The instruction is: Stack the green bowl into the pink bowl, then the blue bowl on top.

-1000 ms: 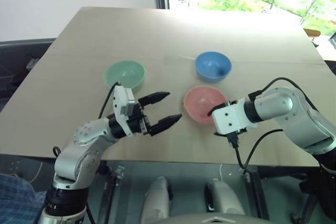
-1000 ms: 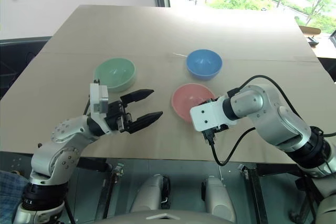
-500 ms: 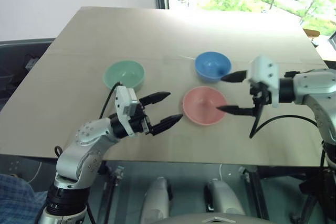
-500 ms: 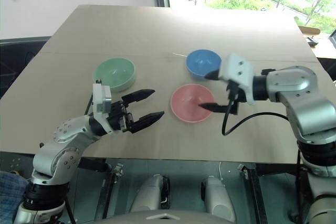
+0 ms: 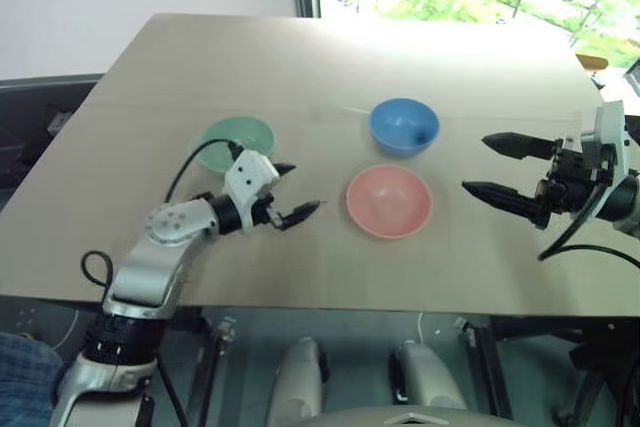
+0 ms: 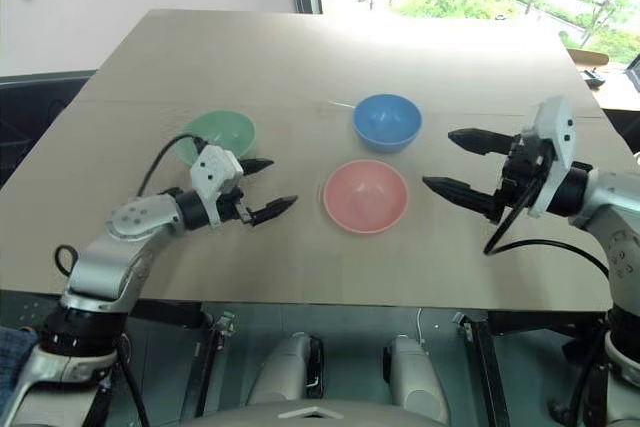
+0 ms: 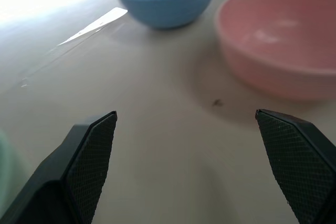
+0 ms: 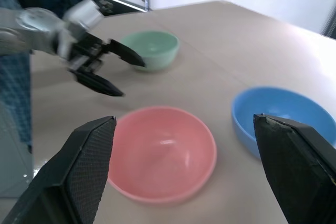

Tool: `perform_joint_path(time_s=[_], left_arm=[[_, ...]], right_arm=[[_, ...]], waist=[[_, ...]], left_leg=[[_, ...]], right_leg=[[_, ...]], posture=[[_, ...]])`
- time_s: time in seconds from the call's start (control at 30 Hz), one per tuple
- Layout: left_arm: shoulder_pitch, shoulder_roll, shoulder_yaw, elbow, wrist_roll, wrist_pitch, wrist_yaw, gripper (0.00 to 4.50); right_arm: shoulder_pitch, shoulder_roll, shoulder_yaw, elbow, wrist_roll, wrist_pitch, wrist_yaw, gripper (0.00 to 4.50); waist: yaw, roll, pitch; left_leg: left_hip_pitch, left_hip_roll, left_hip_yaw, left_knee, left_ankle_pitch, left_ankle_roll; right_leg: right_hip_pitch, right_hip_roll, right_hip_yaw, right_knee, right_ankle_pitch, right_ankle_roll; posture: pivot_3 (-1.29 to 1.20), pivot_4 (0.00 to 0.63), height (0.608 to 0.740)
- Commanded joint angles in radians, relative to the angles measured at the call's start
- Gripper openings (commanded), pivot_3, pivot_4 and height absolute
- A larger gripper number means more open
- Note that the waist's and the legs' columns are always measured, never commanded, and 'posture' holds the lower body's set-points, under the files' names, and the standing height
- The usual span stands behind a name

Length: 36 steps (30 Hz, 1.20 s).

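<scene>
- Left eye view: three bowls sit apart on the tan table (image 5: 150, 77), none stacked. The green bowl (image 5: 236, 137) is to the left, the blue bowl (image 5: 404, 127) farther back and to the right, and the pink bowl (image 5: 389, 201) nearest the front edge, between the two arms. The left hand (image 5: 291, 191) hangs just in front of the green bowl, fingers spread and holding nothing, pointing toward the pink bowl. The right hand (image 5: 490, 166) is off to the right of the pink and blue bowls, clear of both, its two fingers wide apart and empty, pointing left.
- Right eye view: the same layout; the left hand's upper finger reaches across the near rim of the green bowl, but I cannot tell whether it touches.
- Left wrist view: the two black fingers (image 7: 89, 150) stand far apart above bare table; beyond them lie the pink bowl and, behind it, the blue bowl, with a sliver of green at the edge.
- Right wrist view: the spread fingers (image 8: 89, 166) frame the pink bowl close by, the blue bowl beside it, and the green bowl beyond, with the left hand just in front of it.
</scene>
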State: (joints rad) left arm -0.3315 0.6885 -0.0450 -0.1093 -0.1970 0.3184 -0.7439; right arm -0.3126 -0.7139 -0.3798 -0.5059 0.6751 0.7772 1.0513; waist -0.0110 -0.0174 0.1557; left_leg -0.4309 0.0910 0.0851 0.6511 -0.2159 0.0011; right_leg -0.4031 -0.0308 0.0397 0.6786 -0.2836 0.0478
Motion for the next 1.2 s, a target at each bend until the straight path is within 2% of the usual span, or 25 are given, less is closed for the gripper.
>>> perform_joint_path(time_s=[0.03,0.2,0.47,0.7,0.97,1.07,1.2], left_arm=[[-0.059,0.015,-0.008,0.032,0.076,-0.001,0.046,4.50],[-0.116,0.009,-0.017,0.093,0.149,-0.003,0.082,4.50],[-0.127,0.018,-0.025,0.147,0.225,-0.038,0.093,4.50],[-0.134,0.027,-0.021,0.204,0.304,0.030,0.161,4.50],[-0.109,0.037,-0.027,0.184,0.305,0.072,0.139,4.50],[-0.100,0.037,-0.027,0.170,0.300,0.079,0.132,3.79],[-0.098,0.037,-0.026,0.167,0.300,0.084,0.126,1.99]], right_arm=[[-0.003,-0.023,-0.035,-0.038,0.048,-0.030,-0.016,4.41],[0.006,-0.042,-0.007,-0.031,0.051,-0.064,-0.048,4.41],[0.010,-0.067,0.022,-0.008,0.044,-0.109,-0.075,4.41],[0.019,-0.087,0.035,0.006,0.047,-0.134,-0.079,4.41],[0.022,-0.092,0.041,0.007,0.063,-0.149,-0.075,4.41],[0.025,-0.088,0.050,0.006,0.058,-0.156,-0.081,4.50],[0.028,-0.085,0.057,0.006,0.057,-0.163,-0.087,4.50]], waist=[[0.001,0.000,0.000],[0.005,-0.001,0.001],[0.003,-0.001,0.001],[0.002,-0.001,0.001],[0.002,-0.001,0.001],[0.001,-0.001,0.001],[0.001,-0.001,0.001]], left_leg=[[0.000,0.000,0.000,0.000,0.000,0.000],[-0.001,0.000,0.000,0.000,0.000,0.000],[-0.001,0.000,0.000,0.000,0.000,0.000],[-0.001,0.000,0.000,0.000,0.000,0.000],[0.000,0.000,0.000,0.000,0.000,0.000],[0.000,0.000,0.000,0.000,0.000,0.000],[0.000,0.000,0.000,0.000,0.000,0.000]], right_leg=[[0.000,0.000,0.000,0.000,0.000,0.000],[0.000,0.000,-0.001,0.000,0.000,0.000],[0.000,0.000,0.000,0.000,0.000,0.000],[0.000,0.000,0.000,0.000,0.000,0.000],[0.000,0.000,0.000,0.001,0.000,0.000],[0.000,0.000,0.000,0.001,0.000,0.000],[0.000,0.000,0.000,0.001,0.000,0.000]], posture=[[0.00,0.150,0.740],[0.00,0.150,0.740],[0.00,0.150,0.740],[0.00,0.150,0.740],[0.00,0.150,0.740],[0.00,0.150,0.740],[0.00,0.150,0.740]])
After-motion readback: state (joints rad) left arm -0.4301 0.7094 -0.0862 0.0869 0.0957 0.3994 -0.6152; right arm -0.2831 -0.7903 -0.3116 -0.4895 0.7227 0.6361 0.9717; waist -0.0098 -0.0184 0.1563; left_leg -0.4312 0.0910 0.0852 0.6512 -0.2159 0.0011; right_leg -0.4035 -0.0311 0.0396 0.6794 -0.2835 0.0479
